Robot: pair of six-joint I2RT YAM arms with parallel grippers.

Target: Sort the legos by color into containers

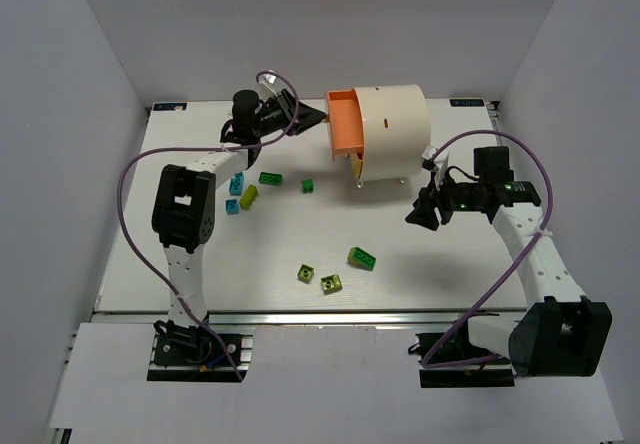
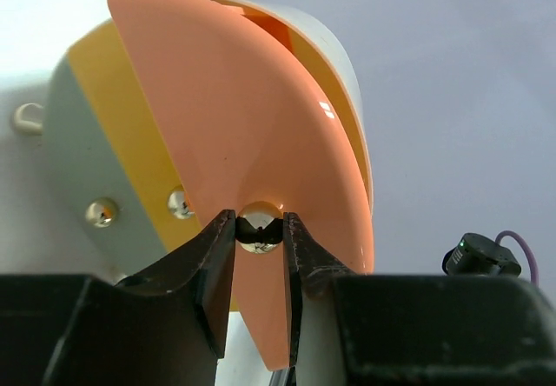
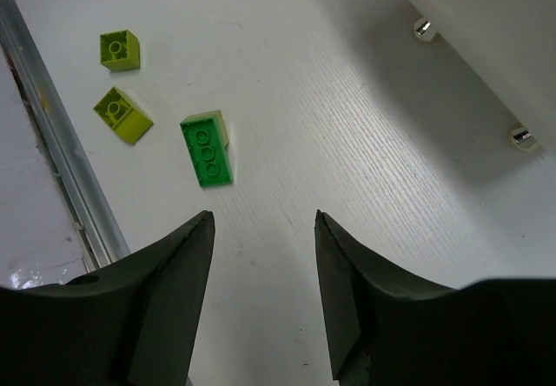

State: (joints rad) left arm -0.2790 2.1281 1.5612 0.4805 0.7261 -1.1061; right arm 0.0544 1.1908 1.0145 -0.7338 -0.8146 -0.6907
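Observation:
The container, a cream-white drum (image 1: 392,124), lies on its side at the back of the table, and an orange wedge compartment (image 1: 345,124) stands out from its left end. My left gripper (image 1: 313,116) is shut on the round shiny knob (image 2: 259,227) of that orange compartment (image 2: 243,116), one finger touching each side. Yellow and grey wedge faces (image 2: 104,134) with their own knobs lie to the left of it. My right gripper (image 3: 263,221) hangs open above bare table, right of the drum's front. A dark green lego (image 3: 207,149) and two lime legos (image 3: 122,114) lie beyond its fingertips.
Teal legos (image 1: 237,184), a lime lego (image 1: 248,196) and two dark green legos (image 1: 270,177) lie near the left arm. A green lego (image 1: 361,257) and two lime legos (image 1: 306,273) lie front centre. The table's metal front rail (image 3: 52,143) runs close to them.

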